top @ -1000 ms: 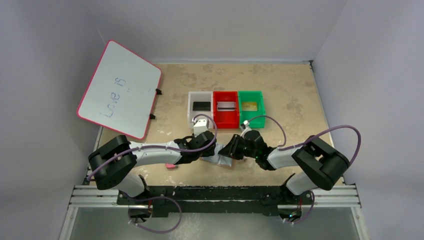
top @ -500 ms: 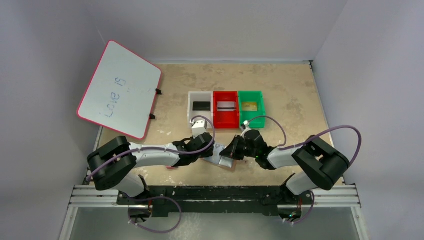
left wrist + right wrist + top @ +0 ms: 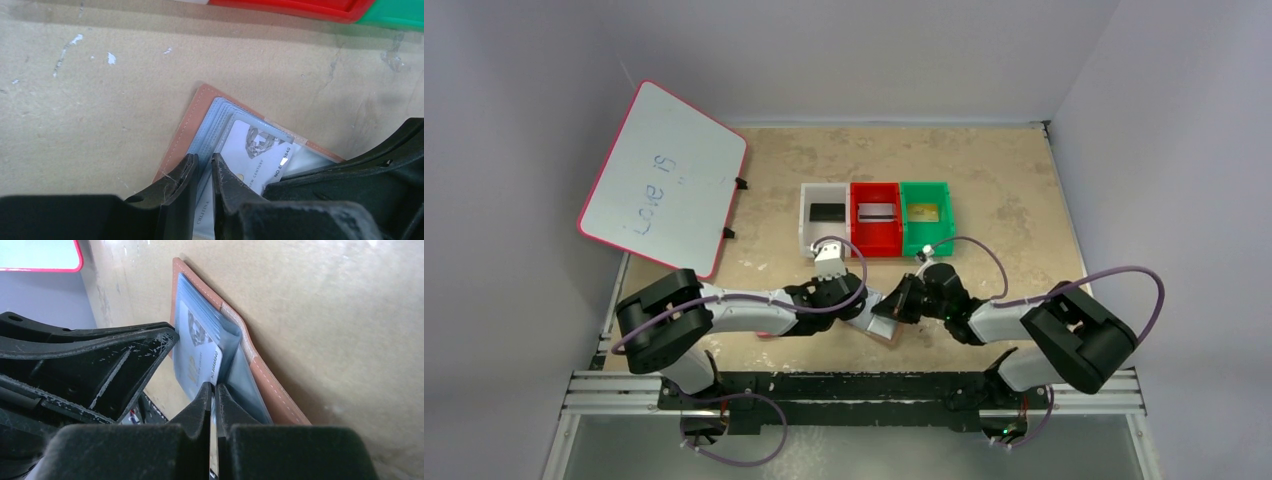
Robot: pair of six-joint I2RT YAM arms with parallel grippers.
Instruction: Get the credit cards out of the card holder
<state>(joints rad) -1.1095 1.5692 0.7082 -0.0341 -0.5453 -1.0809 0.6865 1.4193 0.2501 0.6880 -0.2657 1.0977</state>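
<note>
Both nearly closed, left gripper [image 3: 202,162] closes over and right gripper [image 3: 213,387] clamps tan leather card holder's [image 3: 187,125] glossy sleeves [image 3: 215,120].

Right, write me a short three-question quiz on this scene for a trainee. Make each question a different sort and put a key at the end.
1. True or false: the right pincer stands wide open.
2. Which bin holds the gold card? A the white bin, B the red bin, C the green bin.
3. In a few words: what shows inside the clear sleeves of the card holder?

Key: 1 false; 2 C; 3 a pale printed card.
</note>
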